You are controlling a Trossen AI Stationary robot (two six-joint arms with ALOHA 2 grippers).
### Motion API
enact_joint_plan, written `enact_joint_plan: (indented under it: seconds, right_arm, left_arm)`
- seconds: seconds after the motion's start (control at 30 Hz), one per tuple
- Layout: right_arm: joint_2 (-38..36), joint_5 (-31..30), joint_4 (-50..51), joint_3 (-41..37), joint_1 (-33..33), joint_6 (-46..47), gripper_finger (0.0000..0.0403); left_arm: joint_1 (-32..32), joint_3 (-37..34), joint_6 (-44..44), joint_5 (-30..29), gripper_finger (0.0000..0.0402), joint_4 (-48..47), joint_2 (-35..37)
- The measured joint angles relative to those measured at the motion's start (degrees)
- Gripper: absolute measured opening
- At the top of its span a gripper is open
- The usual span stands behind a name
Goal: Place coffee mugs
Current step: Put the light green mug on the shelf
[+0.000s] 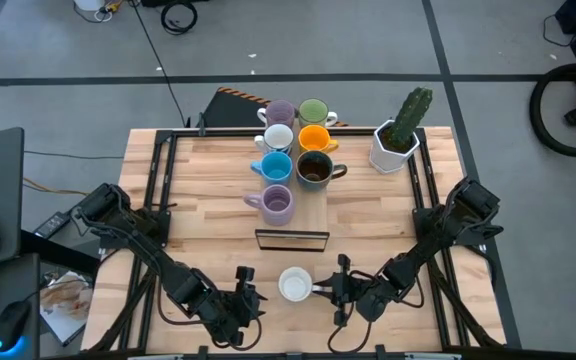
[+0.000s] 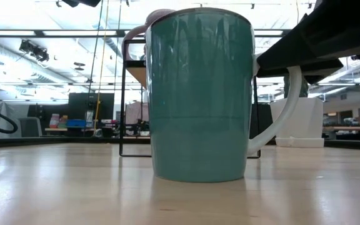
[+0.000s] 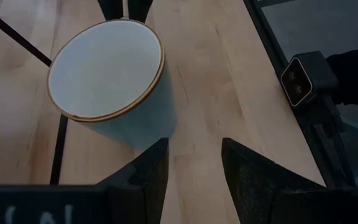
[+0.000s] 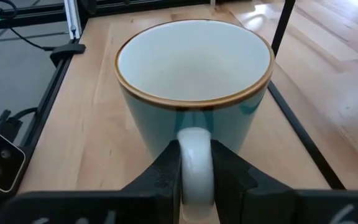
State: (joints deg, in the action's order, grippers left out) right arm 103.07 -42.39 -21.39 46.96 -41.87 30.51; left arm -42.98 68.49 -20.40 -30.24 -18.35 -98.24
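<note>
A teal mug (image 1: pixel 295 284) with a white inside and a brown rim stands upright on its base near the table's near edge; it fills the low view (image 2: pixel 199 94). My right gripper (image 1: pixel 328 289) is at its right side, shut on its handle. My left gripper (image 1: pixel 245 293) is open and empty just left of the mug (image 3: pixel 107 68), touching nothing. Seven other mugs stand in a cluster at the far middle: lilac (image 1: pixel 280 111), green (image 1: pixel 313 111), white (image 1: pixel 277 137), orange (image 1: pixel 314 138), blue (image 1: pixel 274 166), dark brown (image 1: pixel 314 169) and a second lilac (image 1: pixel 276 203). My right gripper pinches the mug's white handle (image 4: pixel 196 163) between its two fingers (image 4: pixel 161 174), one on each flat side of the loop. The fingers come slanting down from the table's right side. The mug (image 4: pixel 194 68) stands upright with its base on the table.
A white faceted pot with a green cactus (image 1: pixel 398 140) stands at the far right. A low black wire frame (image 1: pixel 291 239) stands between the held mug and the cluster. Black rails (image 1: pixel 158 180) run along the table's left and right sides.
</note>
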Motion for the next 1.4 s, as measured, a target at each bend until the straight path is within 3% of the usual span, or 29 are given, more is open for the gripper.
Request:
enact_joint_plan:
  seconds: [0.83,1.4]
  right_arm:
    - [-2.02,3.65,2.14,-0.02,0.16,-4.81,0.0068]
    - [-19.0,1.3,7.93,-0.02,0.37,-17.11,0.0067]
  left_arm:
    - [0.0,0.0,0.02,0.2,0.0155,0.02,0.0]
    - [-0.37,0.0,-0.31,0.2,0.0155,-0.72,0.0]
